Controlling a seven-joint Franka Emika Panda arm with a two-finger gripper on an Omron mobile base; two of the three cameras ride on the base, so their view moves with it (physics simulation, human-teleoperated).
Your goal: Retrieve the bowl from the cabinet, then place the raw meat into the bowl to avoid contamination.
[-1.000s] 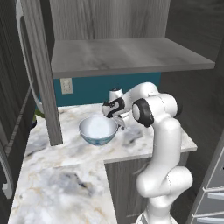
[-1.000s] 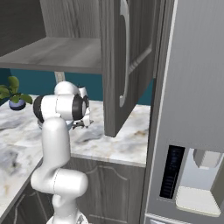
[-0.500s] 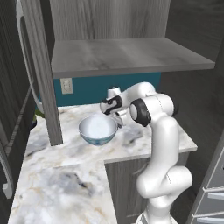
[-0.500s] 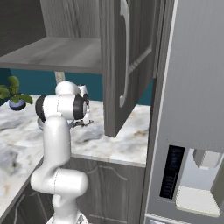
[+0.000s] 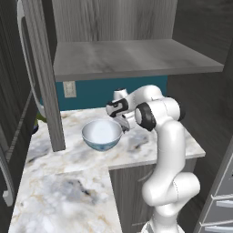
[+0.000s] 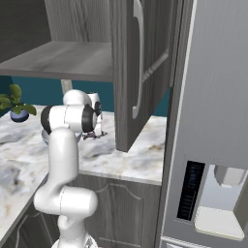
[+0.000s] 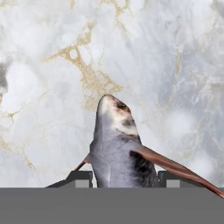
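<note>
The raw meat (image 7: 118,148), a small grey-brown fish-shaped piece, is held above the marble counter (image 7: 65,65) in the hand view. My gripper (image 7: 124,178) is shut on it, one dark fingertip (image 7: 81,177) against each flank, with a side fin trailing off to the lower right. In the left base view the gripper (image 5: 124,124) reaches down over the counter just right of the bowl (image 5: 102,132), which stands upright, white inside and pale blue outside, with nothing in it. Above them hangs the cabinet (image 5: 132,57), doors open, its grey shelf bare. In the right base view the gripper (image 6: 92,136) is low behind my arm.
The open left cabinet door (image 5: 43,77) hangs down to the counter beside the bowl. The open right door (image 6: 131,72) juts out right of my arm. A potted plant (image 6: 14,99) stands at the back left, and a steel fridge (image 6: 213,121) closes off the right. The counter runs forward (image 5: 59,195).
The fingers have closed in from wide open onto the raw meat. The arm has shifted only slightly, and the bowl has not moved.
</note>
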